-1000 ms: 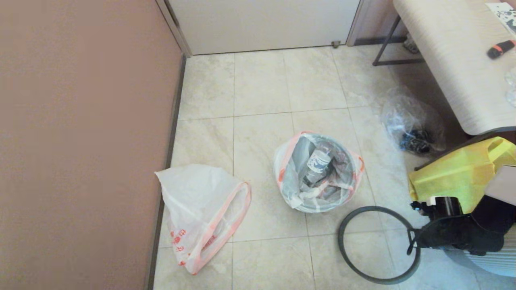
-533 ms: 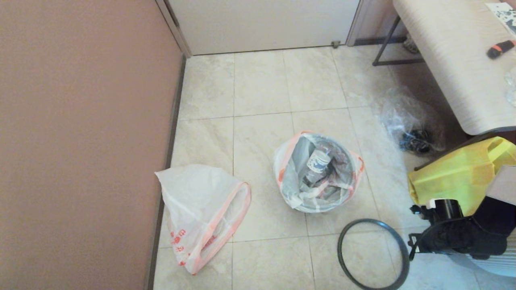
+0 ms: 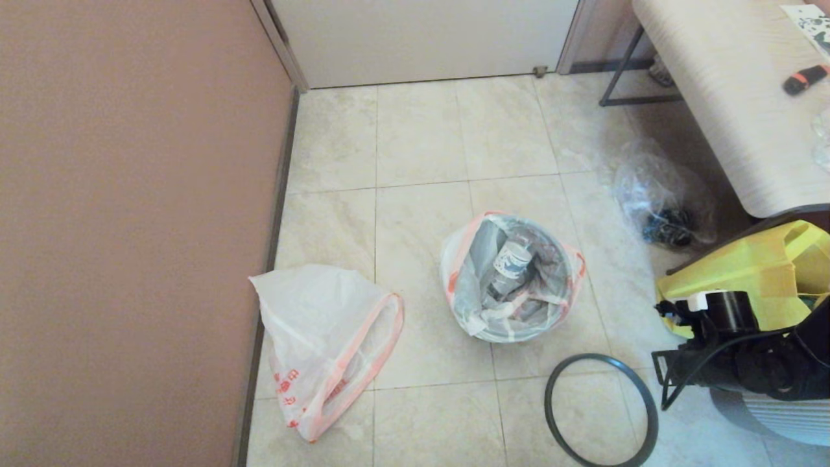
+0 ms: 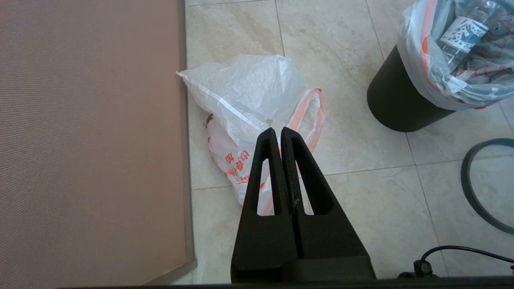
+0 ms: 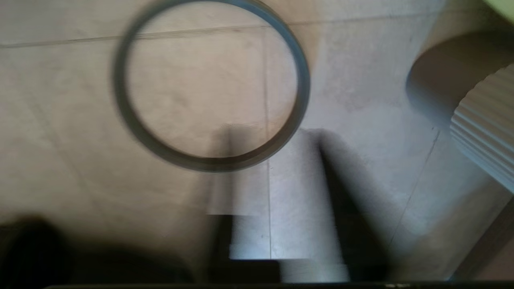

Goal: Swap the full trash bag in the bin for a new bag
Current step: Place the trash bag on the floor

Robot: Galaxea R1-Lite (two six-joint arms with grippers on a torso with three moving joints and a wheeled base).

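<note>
Jaws of the right gripper [image 3: 661, 383] are slightly open and empty, low beside the grey hoop [image 3: 601, 410] flat on the floor; the left gripper [image 4: 280, 134] is pressed shut and parked above the new bag [image 3: 324, 340]. Farther off, the full trash bag [image 3: 512, 275] sits in the bin [image 4: 395, 106], its rim draped outside. I judge a lift could snag that overhang, tipping the light bin or tearing the thin plastic.

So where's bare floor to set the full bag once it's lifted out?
Bare tiles lie between the bin and the door, beyond the new bag. Crowded on the right: hoop, clear bag, yellow bag, right gripper.
</note>
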